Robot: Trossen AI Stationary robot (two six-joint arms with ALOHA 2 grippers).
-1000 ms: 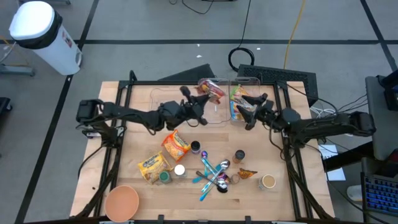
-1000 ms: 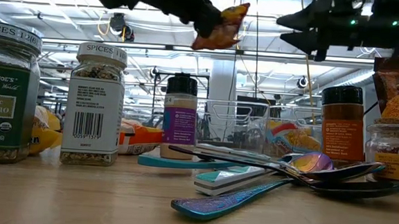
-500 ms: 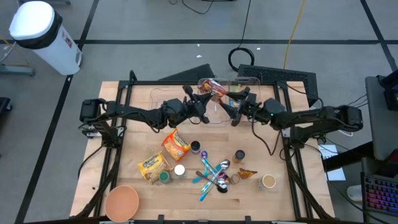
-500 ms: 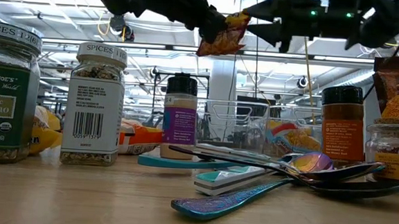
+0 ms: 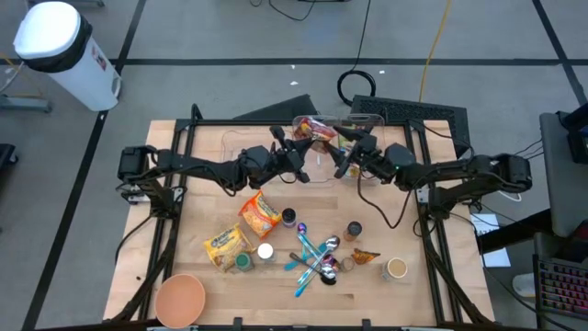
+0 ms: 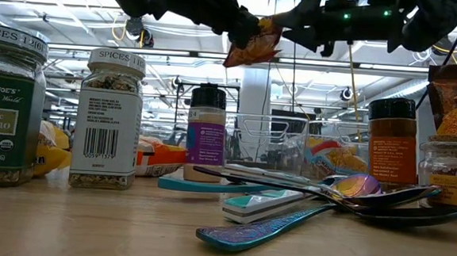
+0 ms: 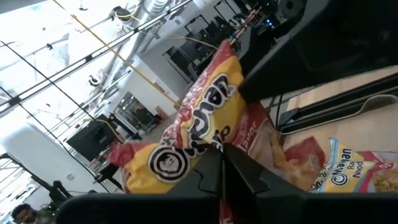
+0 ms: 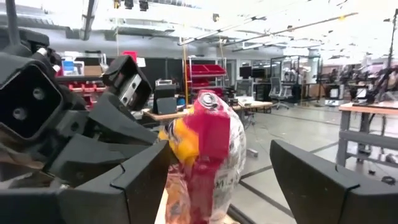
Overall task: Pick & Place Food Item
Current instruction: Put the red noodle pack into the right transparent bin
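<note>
Overhead, table-level and 2 close wrist views, all sharing the snack bag (image 5: 316, 131).

snack bag (image 6: 254, 41) held aloft | spice jars (image 6: 112, 121), spoons (image 6: 352, 189) on table (image 6: 87, 230)

Left gripper (image 5: 301, 150) raised mid-table, jaws clamped — right gripper (image 5: 342, 152) facing it, jaws spread.

Both arms were black and made of long thin parts with chunky joints. The right arm's fingers (image 8: 143, 180) were flat, dark wedges.
</note>
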